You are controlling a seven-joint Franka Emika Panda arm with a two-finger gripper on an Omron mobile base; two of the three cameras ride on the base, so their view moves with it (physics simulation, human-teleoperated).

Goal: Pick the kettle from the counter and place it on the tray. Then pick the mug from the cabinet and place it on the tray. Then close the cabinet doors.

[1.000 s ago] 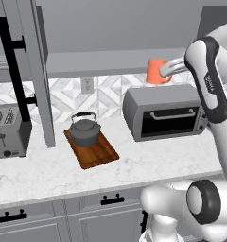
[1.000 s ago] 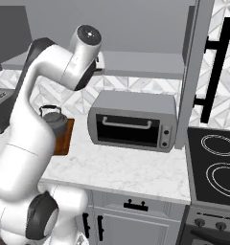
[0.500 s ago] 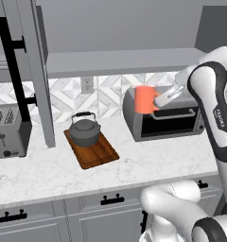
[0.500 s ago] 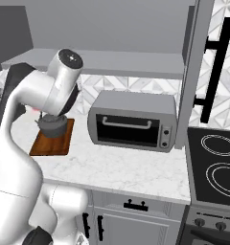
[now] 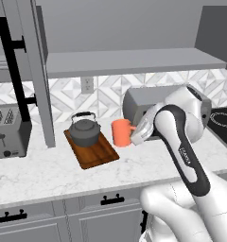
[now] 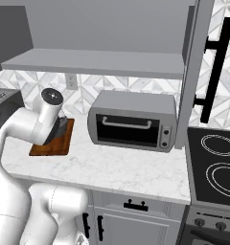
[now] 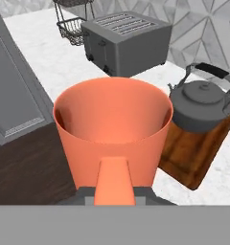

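My gripper (image 5: 133, 137) is shut on the handle of the orange mug (image 5: 121, 133) and holds it upright, low over the white counter (image 5: 49, 175). The mug hangs just right of the reddish-brown tray (image 5: 95, 152). The dark grey kettle (image 5: 84, 131) stands on the tray's far half. In the hand view the mug (image 7: 112, 129) fills the middle, with the kettle (image 7: 201, 107) and the tray (image 7: 191, 158) to its right. The cabinet (image 5: 129, 61) above stands open, with one door (image 5: 37, 71) swung out at the left and the other door (image 6: 191, 72) at the right.
A silver toaster oven (image 6: 131, 119) sits on the counter behind the mug. A toaster (image 5: 9, 137) stands at the left, with a wire basket (image 7: 71, 24) beyond it. A black stove top (image 6: 215, 167) lies at the right end. Grey drawers (image 5: 63, 212) run below the counter.
The arm has carried the mug down from cabinet shelf height and leftwards, past the toaster oven, to just beside the tray. Kettle and tray have not moved.
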